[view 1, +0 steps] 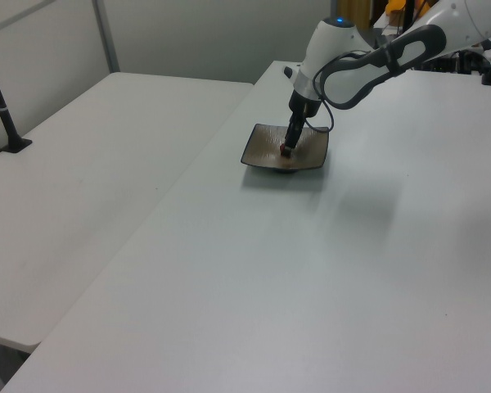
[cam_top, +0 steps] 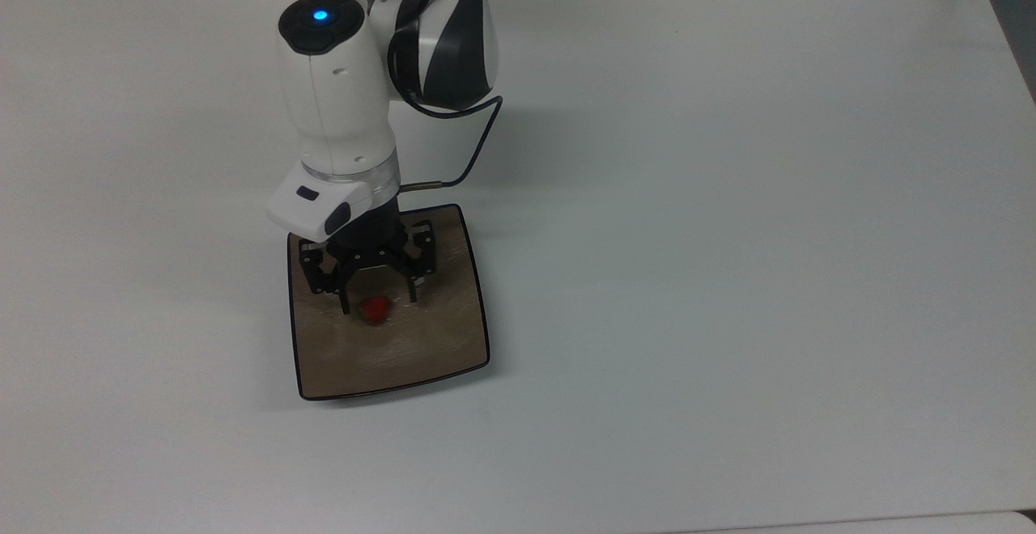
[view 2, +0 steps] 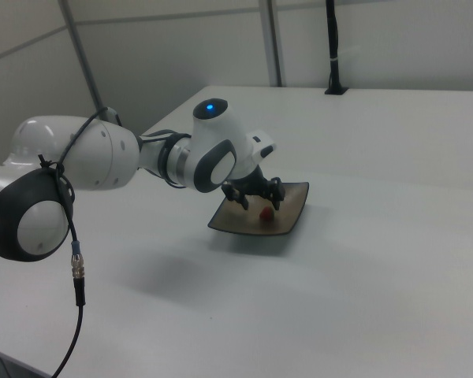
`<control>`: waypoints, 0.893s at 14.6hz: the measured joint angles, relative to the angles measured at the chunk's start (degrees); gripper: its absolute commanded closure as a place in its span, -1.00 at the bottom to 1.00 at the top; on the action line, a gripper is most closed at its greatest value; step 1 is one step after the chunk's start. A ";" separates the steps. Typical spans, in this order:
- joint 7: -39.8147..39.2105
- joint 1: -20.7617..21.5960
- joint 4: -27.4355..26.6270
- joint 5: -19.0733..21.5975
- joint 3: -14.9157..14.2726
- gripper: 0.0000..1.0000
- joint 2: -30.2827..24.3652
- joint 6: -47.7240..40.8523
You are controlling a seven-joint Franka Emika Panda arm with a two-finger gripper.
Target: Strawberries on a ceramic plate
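The strawberry [cam_top: 375, 308] lies on the brown plate [cam_top: 437, 348], directly under the claw [cam_top: 378, 298], whose 2 fingers stand spread wide on either side of it and hold nothing. By the look of it, placing is done; what is left is lifting clear. The berry sits well inside the plate's black rim. Bare tabletop [cam_top: 728, 235] lies all around the plate, with open room above.

The arm [cam_top: 340, 105] is glossy white with dark grey joint bands — a round black cap with a blue light [cam_top: 320, 14] tops its last link. A thin black cable [cam_top: 469, 158] loops beside a black, bolt-studded gripper [cam_top: 378, 298].
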 measured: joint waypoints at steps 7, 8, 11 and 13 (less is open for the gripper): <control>3.33 0.30 -0.31 0.00 -0.44 -1.00 -13.45 -27.08; 3.35 0.25 -0.33 0.00 -0.73 -1.00 -16.65 -32.34; 3.35 0.29 -0.52 0.00 -1.52 -1.00 -25.63 -45.09; 3.35 0.30 -0.83 -0.01 -1.77 -1.00 -30.18 -51.31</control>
